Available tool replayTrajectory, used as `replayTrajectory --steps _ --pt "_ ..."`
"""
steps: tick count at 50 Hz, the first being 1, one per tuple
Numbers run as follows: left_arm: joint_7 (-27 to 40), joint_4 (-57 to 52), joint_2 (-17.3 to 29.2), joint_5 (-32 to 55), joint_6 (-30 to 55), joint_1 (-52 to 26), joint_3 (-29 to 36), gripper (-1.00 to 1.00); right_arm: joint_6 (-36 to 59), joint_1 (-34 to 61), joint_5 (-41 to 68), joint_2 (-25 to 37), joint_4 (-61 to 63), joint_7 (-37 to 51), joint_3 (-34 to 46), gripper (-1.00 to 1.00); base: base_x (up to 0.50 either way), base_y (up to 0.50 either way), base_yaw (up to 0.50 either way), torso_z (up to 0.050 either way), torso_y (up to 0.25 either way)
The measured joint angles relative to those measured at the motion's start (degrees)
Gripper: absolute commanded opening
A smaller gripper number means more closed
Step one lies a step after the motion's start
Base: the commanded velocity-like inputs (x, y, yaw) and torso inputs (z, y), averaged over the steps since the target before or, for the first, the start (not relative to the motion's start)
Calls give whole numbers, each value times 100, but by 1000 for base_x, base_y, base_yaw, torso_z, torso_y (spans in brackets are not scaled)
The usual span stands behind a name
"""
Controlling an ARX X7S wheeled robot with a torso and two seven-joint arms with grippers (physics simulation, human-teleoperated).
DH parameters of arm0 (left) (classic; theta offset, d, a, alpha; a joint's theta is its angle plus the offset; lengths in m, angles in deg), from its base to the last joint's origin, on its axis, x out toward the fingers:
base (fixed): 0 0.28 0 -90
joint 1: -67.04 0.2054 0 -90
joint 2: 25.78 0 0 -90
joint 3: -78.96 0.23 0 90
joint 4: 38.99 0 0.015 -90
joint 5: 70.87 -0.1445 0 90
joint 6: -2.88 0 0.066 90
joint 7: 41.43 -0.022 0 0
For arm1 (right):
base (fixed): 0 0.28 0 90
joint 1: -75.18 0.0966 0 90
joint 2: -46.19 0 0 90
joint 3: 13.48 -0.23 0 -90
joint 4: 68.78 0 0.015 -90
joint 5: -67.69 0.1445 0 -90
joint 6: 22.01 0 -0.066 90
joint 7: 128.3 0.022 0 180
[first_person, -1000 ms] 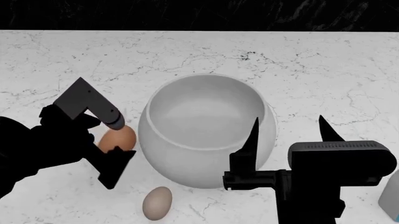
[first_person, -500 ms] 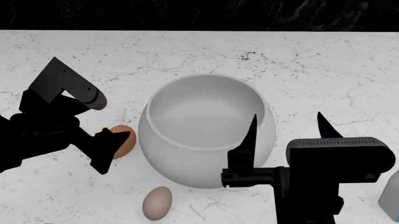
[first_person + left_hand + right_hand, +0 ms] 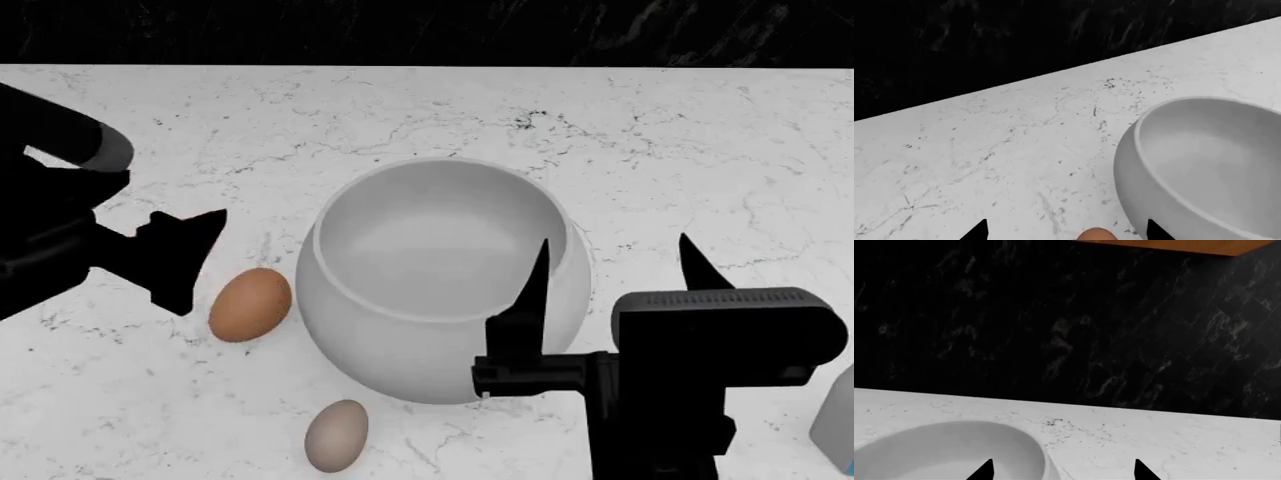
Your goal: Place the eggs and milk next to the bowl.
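A large grey-white bowl [image 3: 443, 280] sits on a white marble counter [image 3: 694, 140] and serves as the landmark here. The orange-brown egg [image 3: 250, 305] lies just beside the bowl on the robot's left, and the grey-beige egg [image 3: 336, 435] lies near the bowl's front, toward the robot. The milk bottle [image 3: 837, 425] is only a pale sliver at the picture's edge, well to the right of the bowl. The left gripper [image 3: 140, 215] hovers beyond the orange-brown egg from the bowl, fingers spread, holding nothing. The right gripper [image 3: 611, 290] hangs in front of the bowl's right side, fingers wide apart and empty. The eggs are likely light, smooth and fragile, best pinched gently across the middle; the bottle is probably light, stiff plastic, best gripped around its body. Only the head view shows the grey-beige egg and bottle; the left wrist view catches just the orange-brown egg's top, and the right wrist view shows a dark marbled wall [image 3: 1067, 330].
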Motion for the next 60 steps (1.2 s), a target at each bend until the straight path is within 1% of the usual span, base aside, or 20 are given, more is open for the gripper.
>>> replayTrajectory --steps 12,26,40,60 --pt "651 -364 47 88 -304 454 -735 100 30 33 17 22 26 24 -4 100 0 0 0 0 0" --pt "1157 -578 117 -58 -734 807 -1220 100 77 87 32 42 37 45 14 100 0 0 0 0 0" --pt "1531 -685 171 -291 -1119 1141 -1475 100 162 143 75 80 87 79 -3 100 0 0 0 0 0" --pt "1706 -701 251 -433 -1421 1506 -1646 100 326 222 113 122 193 164 13 100 0 0 0 0 0"
